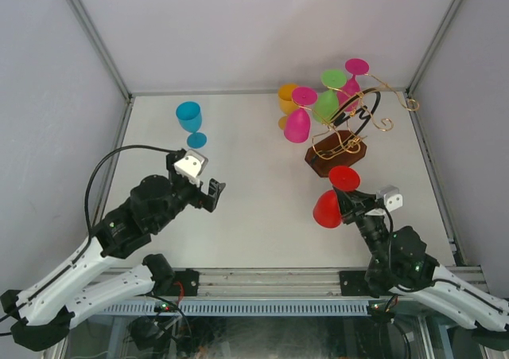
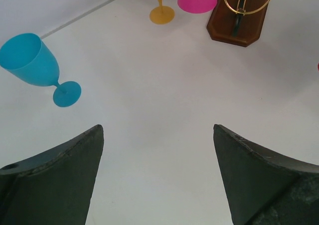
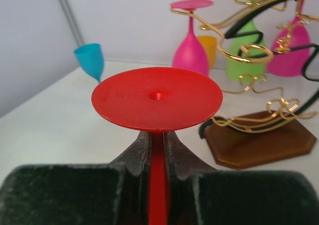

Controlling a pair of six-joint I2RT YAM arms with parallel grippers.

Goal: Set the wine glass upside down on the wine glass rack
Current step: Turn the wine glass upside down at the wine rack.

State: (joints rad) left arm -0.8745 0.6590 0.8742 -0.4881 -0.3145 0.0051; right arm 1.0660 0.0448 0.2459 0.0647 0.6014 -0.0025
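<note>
Stem of the red glass (image 3: 157,98) is pinched tight in our right claw (image 3: 158,152), foot near the rack (image 3: 259,140); our left claw (image 2: 157,135) gapes wide, holding nothing.

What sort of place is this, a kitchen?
Probably a robot test cell, not a kitchen: plain white walls and metal frame posts box in the table, the left arm and right arm are bolted at its near edge, and the wine glass rack and red wine glass look like practice props.

No text, label, brand, number or sign can be read anywhere in these views.
</note>
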